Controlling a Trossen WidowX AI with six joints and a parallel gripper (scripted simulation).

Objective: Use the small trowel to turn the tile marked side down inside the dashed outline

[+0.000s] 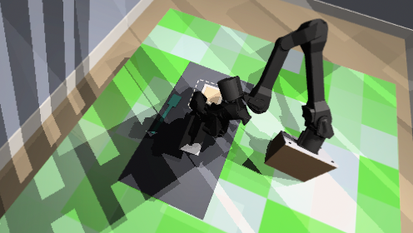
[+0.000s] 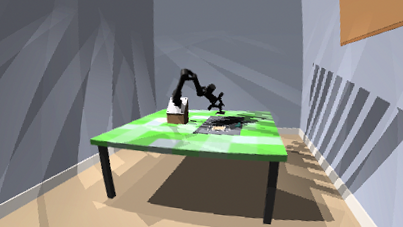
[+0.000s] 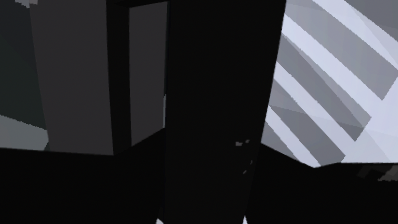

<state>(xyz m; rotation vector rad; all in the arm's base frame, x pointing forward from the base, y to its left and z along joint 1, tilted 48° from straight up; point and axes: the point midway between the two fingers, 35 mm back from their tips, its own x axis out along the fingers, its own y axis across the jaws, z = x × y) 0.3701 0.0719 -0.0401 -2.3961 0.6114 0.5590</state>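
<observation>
Filling most of the top view with a green-and-white checked table (image 1: 250, 214) (image 2: 188, 153), and laying a dark grey rectangular mat (image 1: 197, 195) (image 2: 206, 127) slantwise through the middle. Reaching leftward from right of centre with a black jointed arm (image 1: 314, 75) (image 2: 180, 87), and pointing a black parallel-jaw gripper (image 1: 192, 138) (image 2: 216, 107) (image 3: 200, 135) down toward the mat just below the frame's centre. Leaving a teal flat-bladed tool (image 1: 173, 102) (image 2: 237, 125) lying left of the jaws, apparently untouched. Pinching what seems to be the small black-handled trowel with a pale blade (image 1: 192, 148) (image 2: 221, 112) (image 3: 220, 100), with a dark upright bar running between the fingers in the wrist view.

Placing the square cream tile with a white border (image 1: 211, 94) (image 2: 219, 128) above and slightly right of the jaws in the top view, beyond the gripper from the blade. Showing the blade toward the lower edge of the frame, so probably needing to bring it back up to the tile's edge if turning remains. Lying flat, as far as showing, within the white dashed outline (image 1: 201, 80), but hiding its right part behind the arm. Not telling whether the marked side is facing up or down.
</observation>
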